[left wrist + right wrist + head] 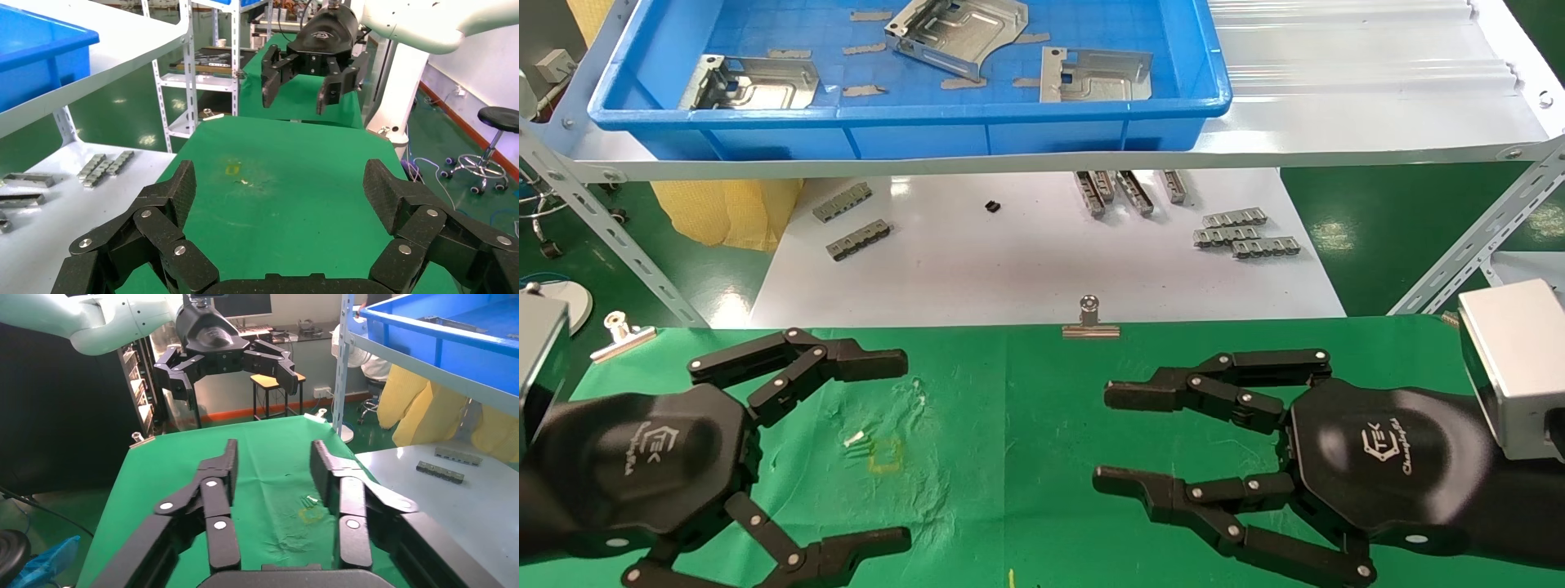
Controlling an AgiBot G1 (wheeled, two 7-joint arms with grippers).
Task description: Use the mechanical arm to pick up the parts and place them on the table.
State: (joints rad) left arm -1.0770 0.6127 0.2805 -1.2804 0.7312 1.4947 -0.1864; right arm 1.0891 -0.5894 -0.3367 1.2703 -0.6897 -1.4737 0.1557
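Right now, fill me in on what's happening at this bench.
Nothing is being handled yet. Both grippers hover open and empty over the green table, the left gripper on the robot's left, the right gripper on its right, facing each other. The three metal parts lie in the blue tray on the shelf beyond. None has been placed on the table. Small toothed strips sit on the white board below.

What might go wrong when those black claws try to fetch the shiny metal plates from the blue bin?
Both grippers, left and right, hang open over the green table, holding nothing. The three parts lie in the blue tray on a raised shelf, so an arm reaching up could knock the shelf edge or tray wall. The plates look thin and slick; one leans tilted, so fingers might slip. Small grey strips lie among them and could be caught too.
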